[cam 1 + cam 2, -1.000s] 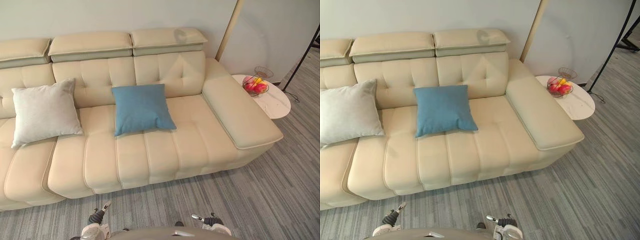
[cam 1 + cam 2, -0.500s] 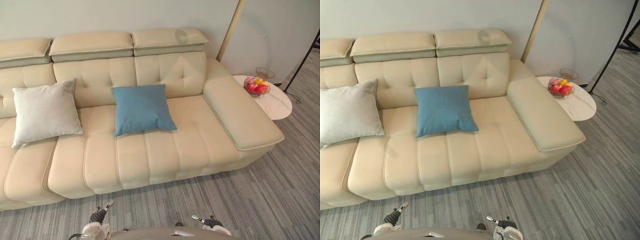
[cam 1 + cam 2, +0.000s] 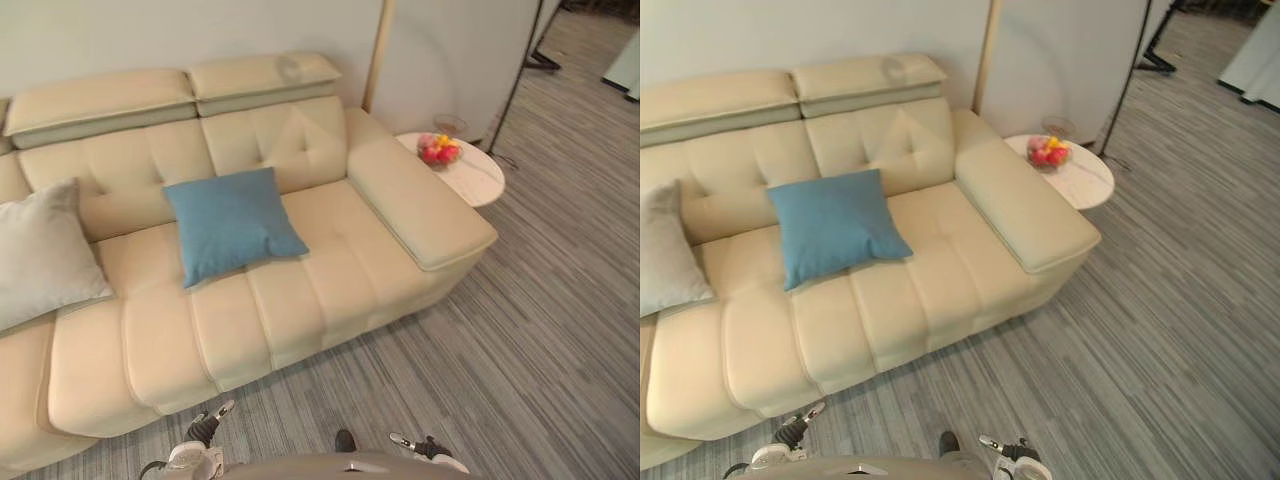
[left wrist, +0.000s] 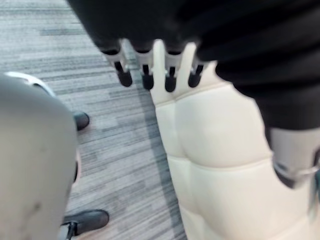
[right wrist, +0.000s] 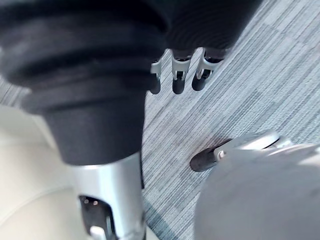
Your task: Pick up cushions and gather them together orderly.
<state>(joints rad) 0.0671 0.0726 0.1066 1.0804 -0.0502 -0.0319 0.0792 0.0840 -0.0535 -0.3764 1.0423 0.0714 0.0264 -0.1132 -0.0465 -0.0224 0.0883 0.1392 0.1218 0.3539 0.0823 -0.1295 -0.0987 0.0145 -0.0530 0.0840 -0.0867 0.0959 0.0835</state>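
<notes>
A blue cushion (image 3: 232, 224) leans on the middle seat of the cream sofa (image 3: 330, 290). At the sofa's left end rests a light grey cushion (image 3: 40, 258), cut off by the picture's edge. My left hand (image 4: 144, 64) hangs low beside the sofa's front with straight fingers and holds nothing. Over the striped carpet my right hand (image 5: 179, 71) hangs with relaxed fingers, also empty. Both hands, the left hand (image 3: 192, 452) and the right hand (image 3: 430, 450), are well short of the cushions.
A round white side table (image 3: 470, 180) with a wire bowl of fruit (image 3: 438, 150) stands past the sofa's right armrest (image 3: 420, 215). A slanted lamp pole (image 3: 378, 50) rises behind it. Grey striped carpet (image 3: 540, 330) spreads to the right.
The whole picture has shifted left, so the camera has turned right. The cushions lie as before and both hands still hang low.
</notes>
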